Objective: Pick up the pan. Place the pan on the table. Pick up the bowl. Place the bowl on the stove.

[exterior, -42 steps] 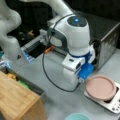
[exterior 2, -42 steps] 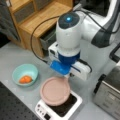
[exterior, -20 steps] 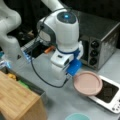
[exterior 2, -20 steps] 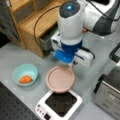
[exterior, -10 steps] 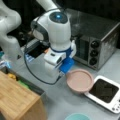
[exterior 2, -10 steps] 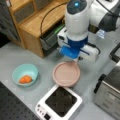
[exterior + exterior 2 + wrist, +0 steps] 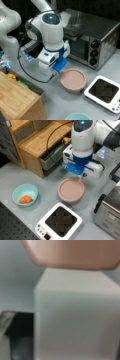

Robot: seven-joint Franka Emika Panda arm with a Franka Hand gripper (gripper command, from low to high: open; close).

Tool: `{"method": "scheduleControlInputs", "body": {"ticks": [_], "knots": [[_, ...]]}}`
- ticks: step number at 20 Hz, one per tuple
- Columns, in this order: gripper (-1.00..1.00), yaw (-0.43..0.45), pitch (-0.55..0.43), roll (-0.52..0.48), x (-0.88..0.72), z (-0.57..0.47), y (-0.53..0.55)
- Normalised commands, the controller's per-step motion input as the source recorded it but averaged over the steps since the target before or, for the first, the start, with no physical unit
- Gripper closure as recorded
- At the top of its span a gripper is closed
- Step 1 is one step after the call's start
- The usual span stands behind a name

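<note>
Wrist view shows the pan [image 7: 72, 253] with its white handle [image 7: 75, 315] filling the frame, evidently clamped in the fingers of the gripper [image 7: 81, 175]. In a front view, left to right: bowl [image 7: 25, 194], pan [image 7: 71, 190] off the stove [image 7: 60, 221], at or just above the counter [image 7: 15, 175]. The pan appears rigid and light; the handle is its hold point. No legible markings.

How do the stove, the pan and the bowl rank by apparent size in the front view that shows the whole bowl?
1. stove, largest.
2. pan.
3. bowl, only slightly smaller than the pan.
</note>
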Motion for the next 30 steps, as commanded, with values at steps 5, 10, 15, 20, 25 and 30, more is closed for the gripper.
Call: {"method": "scheduleControlInputs", "body": {"ticks": [5,10,15,20,25,30], "knots": [[1.00,0.056,-0.248,0.066,-0.38,-0.15,-0.11],[1.00,0.085,-0.227,0.057,-0.24,-0.14,-0.06],[1.00,0.096,-0.212,0.031,-0.06,-0.16,0.00],[1.00,0.100,-0.157,0.014,0.06,-0.17,0.03],[1.00,0.101,-0.115,0.010,0.09,-0.10,0.00],[1.00,0.099,-0.073,0.000,0.09,-0.02,-0.01]]}}
